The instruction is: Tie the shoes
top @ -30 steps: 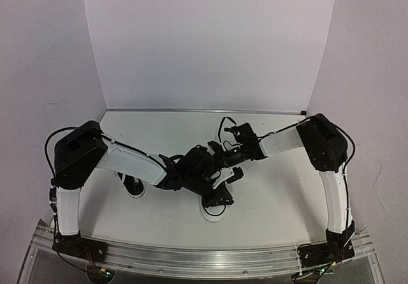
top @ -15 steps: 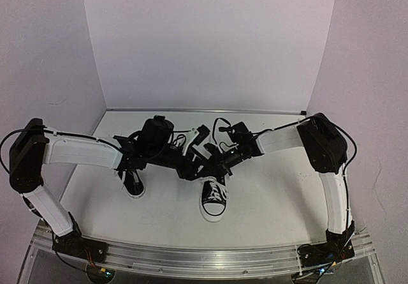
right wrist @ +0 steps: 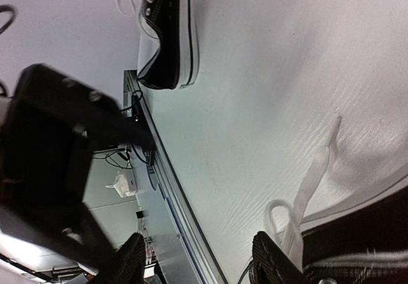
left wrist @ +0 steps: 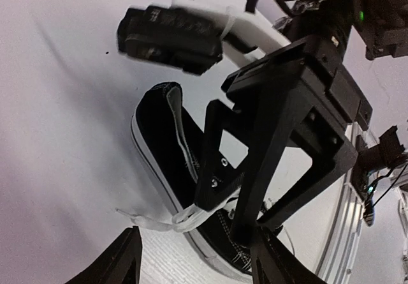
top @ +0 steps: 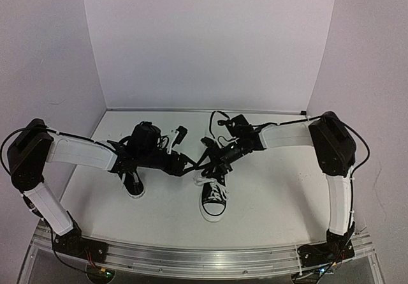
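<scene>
Left gripper [left wrist: 197, 268] is hovering low over the white table [top: 280, 188], its two fingers standing well apart and gripping nothing; a black sneaker and a loose white lace [left wrist: 159, 223] are showing between them. Right gripper [right wrist: 197, 266] is reaching in from the other side, its fingers likewise parted and holding nothing. In the top view the two are meeting just behind a black canvas low-top sneaker [top: 214, 198], which is sitting upright near the middle of the table with its white toe cap pointing toward the arm bases. One lace end is trailing flat onto the table beside the white sole, with a small loop lying next to it. The second sneaker [top: 132, 185] of the pair is standing well apart to the left, partly hidden under the left arm, white rubber showing at its near end. An aluminium rail [top: 210, 256] is running along the near edge.
</scene>
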Robot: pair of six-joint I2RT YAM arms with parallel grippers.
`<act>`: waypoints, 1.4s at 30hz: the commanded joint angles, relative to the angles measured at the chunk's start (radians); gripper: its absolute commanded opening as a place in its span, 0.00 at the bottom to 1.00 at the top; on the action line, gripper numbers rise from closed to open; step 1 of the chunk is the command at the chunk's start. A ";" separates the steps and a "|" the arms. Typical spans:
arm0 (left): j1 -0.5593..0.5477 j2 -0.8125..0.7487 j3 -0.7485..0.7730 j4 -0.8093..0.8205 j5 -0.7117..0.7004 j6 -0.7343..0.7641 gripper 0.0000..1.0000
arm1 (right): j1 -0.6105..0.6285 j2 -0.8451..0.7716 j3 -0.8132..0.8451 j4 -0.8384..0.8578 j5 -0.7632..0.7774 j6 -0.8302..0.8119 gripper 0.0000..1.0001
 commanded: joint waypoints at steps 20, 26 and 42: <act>0.037 0.271 0.203 -0.031 0.178 0.006 0.57 | -0.093 -0.313 -0.425 -0.066 0.117 -0.137 0.54; 0.049 0.304 0.221 -0.008 0.256 -0.016 0.53 | -0.093 -0.285 -0.393 -0.067 0.131 -0.162 0.48; 0.058 0.317 0.246 -0.047 0.296 0.005 0.52 | -0.094 -0.208 -0.321 -0.154 0.226 -0.308 0.38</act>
